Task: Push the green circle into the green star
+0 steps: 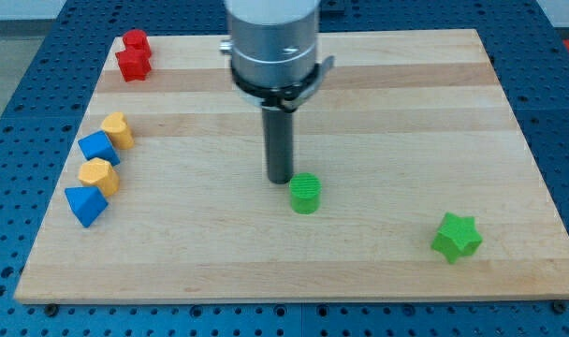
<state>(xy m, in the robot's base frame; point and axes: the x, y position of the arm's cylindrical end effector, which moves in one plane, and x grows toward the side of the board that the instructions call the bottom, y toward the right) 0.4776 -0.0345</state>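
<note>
The green circle (pixel 305 193) is a short round block near the middle of the wooden board (pixel 378 94). The green star (pixel 456 237) lies toward the view's bottom right, well apart from the circle. My tip (pixel 281 180) stands on the board just to the upper left of the green circle, very close to it or touching its edge. The rod rises straight up to the grey arm body at the view's top.
Two red blocks (pixel 134 54) sit at the board's top left corner. On the left side lie two orange blocks (pixel 118 130), (pixel 99 176) and two blue blocks (pixel 98 148), (pixel 85 205). Blue perforated table surrounds the board.
</note>
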